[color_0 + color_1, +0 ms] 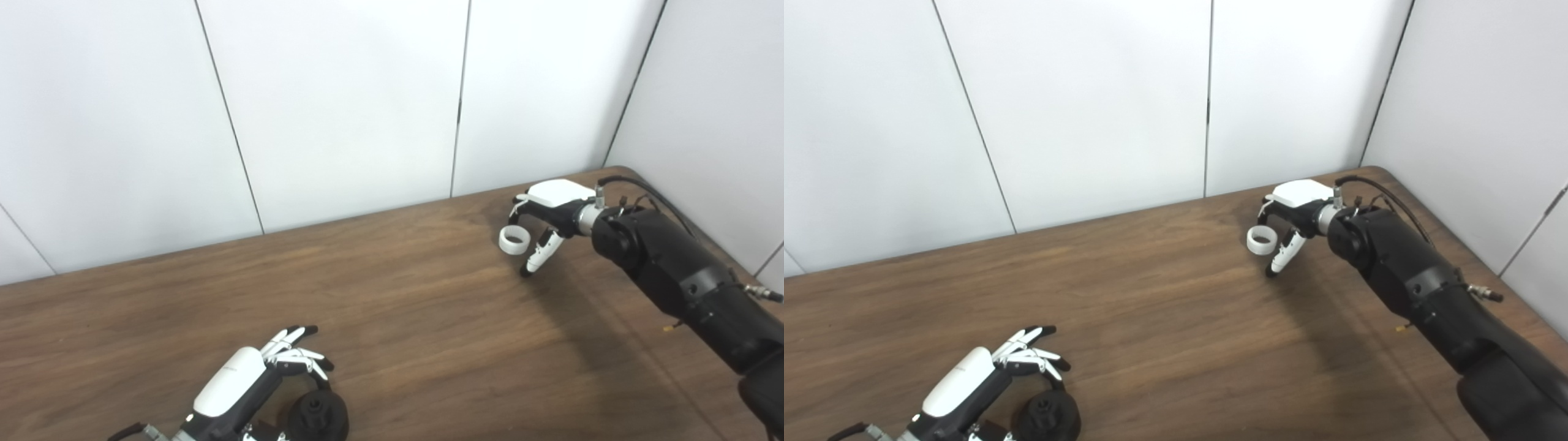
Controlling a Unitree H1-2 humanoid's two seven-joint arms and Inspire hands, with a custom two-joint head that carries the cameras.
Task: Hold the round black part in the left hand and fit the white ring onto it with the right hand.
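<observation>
There are two parts, one black, by the near edge of the brown wooden table (392, 318), and one white, lying on it, and two robot hands, one beside each.

The round black part (318, 416) is at the left hand, by the near edge of the table, far to the near-left of the white ring. It is a dark disc with a raised hub in its middle. The left hand (257, 373) is over it from the left, its fingers (294, 352) curled above the disc's far rim and partly spread; whether they actually grip the part or only arch around it, I cannot tell from here.

The single white ring (513, 240) lies toward the far right corner of the table, tilted so its opening shows. The right hand (545, 223) is just beside the ring on its right, the palm above and the fingers hanging down loosely apart. One white finger with a black tip (539, 254) points down right next to the ring. The ring looks close against the hand, but it is not pinched.

Behind the table stand white wall panels (343, 104).
</observation>
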